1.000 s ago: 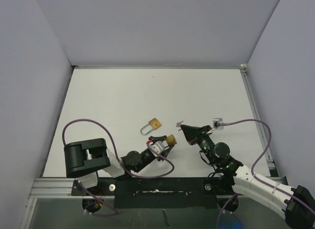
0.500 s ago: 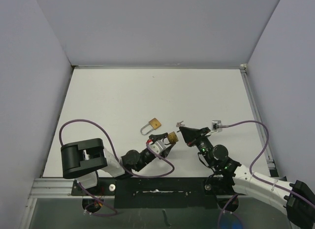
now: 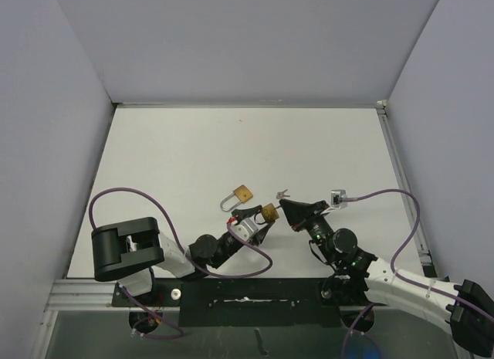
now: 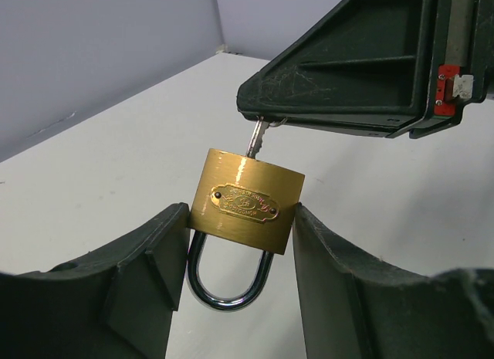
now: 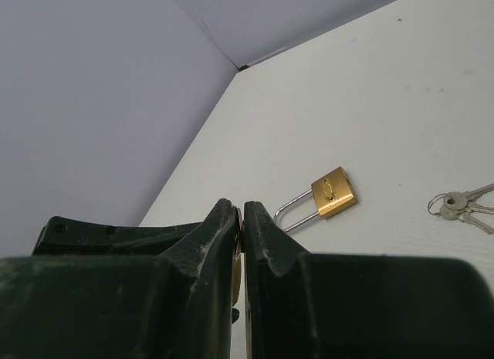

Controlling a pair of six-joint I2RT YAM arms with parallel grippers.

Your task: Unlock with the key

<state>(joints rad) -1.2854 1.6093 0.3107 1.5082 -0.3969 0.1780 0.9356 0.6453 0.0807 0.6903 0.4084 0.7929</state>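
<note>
My left gripper (image 4: 240, 217) is clamped across the brass body of the padlock (image 4: 245, 201). One finger presses on each side, and the steel shackle hangs back toward my wrist. The padlock is lifted off the table (image 3: 193, 150) with its keyway face turned away from me.

Just beyond that face is my right gripper (image 4: 259, 113). Its fingers are pressed nearly together and pinch the key (image 4: 256, 137) by its head. Only a short bit of blade shows between the fingertips and the brass. The tip meets the lock at the keyway, but I cannot tell how deep it sits.

Farther out, past both grippers, a second padlock (image 5: 333, 193) lies flat on the table. A ring of spare keys (image 5: 459, 203) lies to its right, well apart from it. Neither is in my grip.

I judge the step in hand to be seating the key. The shackle is closed, so the lock is not yet undone. The next move calls for pushing the blade fully home along its own line while my left holds firm. Then my right wrist should roll to turn it. If the push goes off-axis, the key could twist in its pinch.
</note>
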